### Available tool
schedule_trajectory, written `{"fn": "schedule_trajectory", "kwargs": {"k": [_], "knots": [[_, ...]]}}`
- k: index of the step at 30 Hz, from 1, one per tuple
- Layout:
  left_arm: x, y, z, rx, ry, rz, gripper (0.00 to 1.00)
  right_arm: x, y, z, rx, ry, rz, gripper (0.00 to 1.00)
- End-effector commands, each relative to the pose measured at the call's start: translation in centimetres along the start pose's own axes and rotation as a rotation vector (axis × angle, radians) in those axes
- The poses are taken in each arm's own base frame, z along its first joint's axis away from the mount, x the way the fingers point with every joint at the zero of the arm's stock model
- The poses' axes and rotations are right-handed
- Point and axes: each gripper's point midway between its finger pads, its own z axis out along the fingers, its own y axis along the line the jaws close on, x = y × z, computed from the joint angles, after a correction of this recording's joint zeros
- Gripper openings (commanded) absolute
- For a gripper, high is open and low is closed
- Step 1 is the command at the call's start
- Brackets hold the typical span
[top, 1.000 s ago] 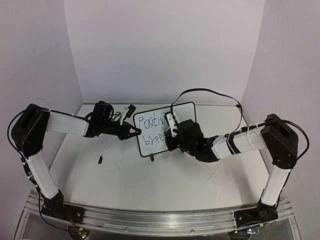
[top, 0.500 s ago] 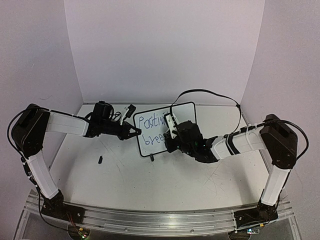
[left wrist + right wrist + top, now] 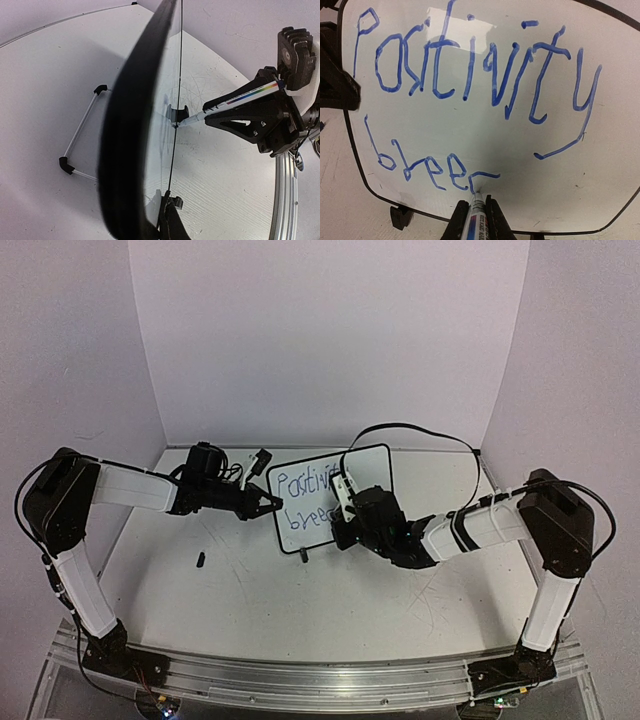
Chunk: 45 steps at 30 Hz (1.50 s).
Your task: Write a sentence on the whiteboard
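The whiteboard (image 3: 368, 462) stands upright mid-table, with a thin black frame. In the right wrist view the whiteboard (image 3: 600, 165) carries the sentence (image 3: 470, 85) in blue: "Positivity" above, and below it "bree" plus a part-drawn letter. My left gripper (image 3: 270, 503) is shut on the board's left edge; in its own view the left gripper (image 3: 169, 212) clamps the frame, seen edge-on. My right gripper (image 3: 476, 207) is shut on a blue marker (image 3: 477, 220). The marker's tip rests on the board at the end of the lower line. The marker (image 3: 240, 96) also shows from the side.
A small black marker cap (image 3: 200, 560) lies on the table left of the board. A thin white rod with black ends (image 3: 80, 130) lies behind the board. White walls close in the back and both sides.
My right gripper with the marker has shifted slightly down and to the left along the lower line. The left arm and the board have stayed put.
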Motion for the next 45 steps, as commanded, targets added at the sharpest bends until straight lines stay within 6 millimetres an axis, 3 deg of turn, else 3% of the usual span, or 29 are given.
{"fn": "schedule_trajectory", "kwargs": {"k": [1, 7, 29, 39, 45], "knots": [[1.4, 5.7, -0.7, -0.267, 0.058, 0.032, 0.00, -3.0, -1.9, -0.2, 0.074, -0.083, 0.017, 0.00], [1.3, 5.7, -0.8, -0.268, 0.056, 0.034, 0.00, -5.0, -2.5, -0.1, 0.092, -0.128, 0.018, 0.00], [1.5, 5.7, -0.7, -0.264, 0.060, 0.031, 0.00, -9.0, -3.0, -1.1, 0.108, -0.210, -0.004, 0.00], [1.4, 5.7, -0.6, -0.264, 0.060, 0.033, 0.00, -9.6, -2.8, -1.5, 0.092, -0.223, 0.005, 0.00], [1.4, 5.7, -0.7, -0.265, 0.059, 0.034, 0.00, -6.8, -1.9, -0.7, 0.046, -0.155, 0.009, 0.00]]}}
